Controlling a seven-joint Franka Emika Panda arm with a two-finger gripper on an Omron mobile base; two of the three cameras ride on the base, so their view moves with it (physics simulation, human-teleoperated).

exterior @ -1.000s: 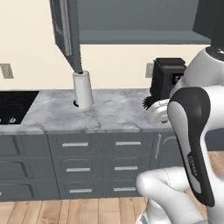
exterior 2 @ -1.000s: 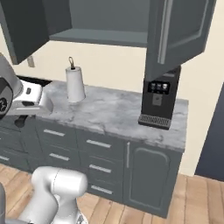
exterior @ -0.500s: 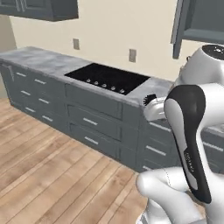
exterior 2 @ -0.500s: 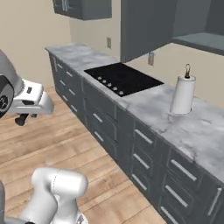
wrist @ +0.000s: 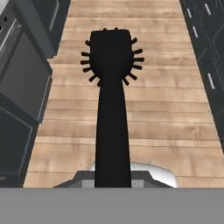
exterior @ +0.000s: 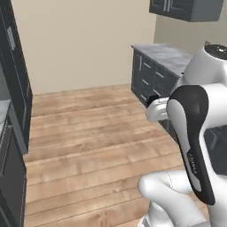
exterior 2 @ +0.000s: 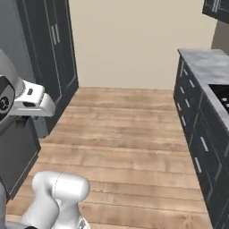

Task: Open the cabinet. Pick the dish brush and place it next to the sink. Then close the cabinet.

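Black dish brush (wrist: 111, 92) pinched in pincer (wrist: 113, 181), head projecting ahead over wooden floor (wrist: 166, 118). Base has turned away from counter with cabinet; carry toward sink underway, placement pending.

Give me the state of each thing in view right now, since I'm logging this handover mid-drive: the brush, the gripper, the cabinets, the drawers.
dish brush: held by its handle, head pointing away from the hand, above the wood floor.
gripper: shut on the dish brush.
wall cabinet: doors closed.
counter drawers: all closed.
tall dark cabinet: doors closed.
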